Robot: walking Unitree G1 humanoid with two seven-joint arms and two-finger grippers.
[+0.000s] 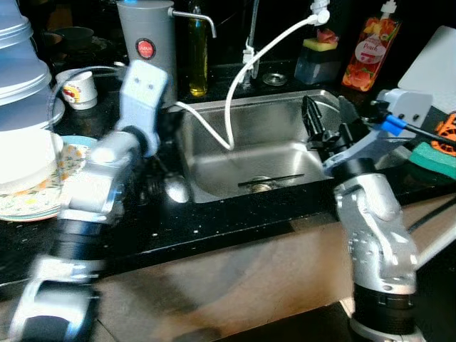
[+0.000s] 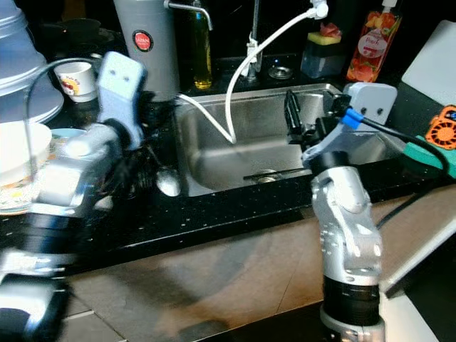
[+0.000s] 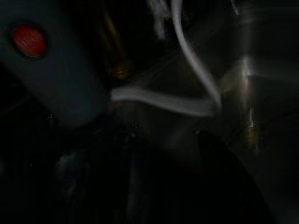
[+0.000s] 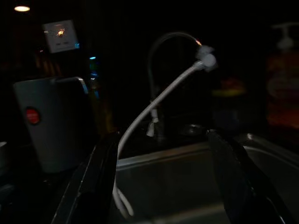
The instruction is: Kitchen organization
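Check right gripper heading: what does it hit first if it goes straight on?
Likely the white hose, hanging across the sink ahead of the open right gripper; beyond it the faucet. Depth is unclear.

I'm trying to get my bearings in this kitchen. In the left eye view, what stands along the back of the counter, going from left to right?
White cup → grey canister with a red badge → bottle of yellow oil → tap with its white hose → sponge holder → orange soap bottle → white board.

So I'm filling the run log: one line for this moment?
left gripper: above counter beside sink | right gripper: jaws open, over sink | white hose: hangs into sink
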